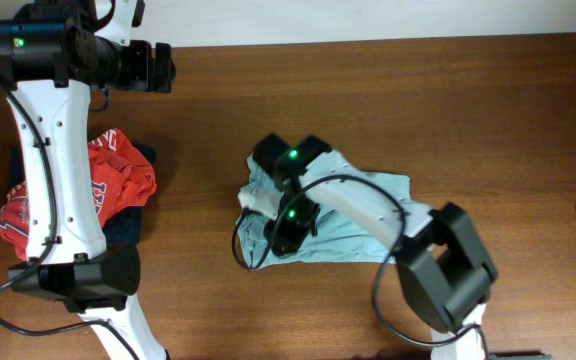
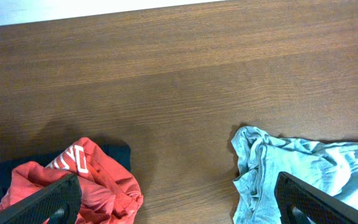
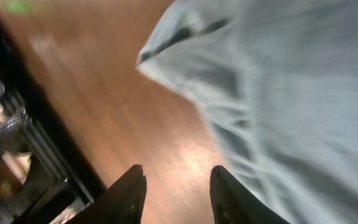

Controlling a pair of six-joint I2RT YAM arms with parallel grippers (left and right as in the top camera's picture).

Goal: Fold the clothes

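1. Your right end effector (image 3: 178,177): fingers apart, nothing between them, over the left end of the pale grey-teal T-shirt (image 1: 368,215).
2. T-shirt: crumpled, mid-bench (image 1: 448,110).
3. Red shirt (image 1: 118,180): heaped on a dark navy garment (image 1: 123,222), bench left, well apart from the T-shirt.
4. Your left end effector (image 2: 176,183): fingers wide apart, empty, toward the far edge.

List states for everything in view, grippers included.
T-shirt: crumpled, partly folded, lying on the table.
Red shirt: bunched up, on top of the navy shirt.
Navy shirt: mostly hidden beneath the red one.
Left gripper: open, empty, above bare wood toward the far edge.
Right gripper: open, nothing held, at the T-shirt's edge; view blurred.
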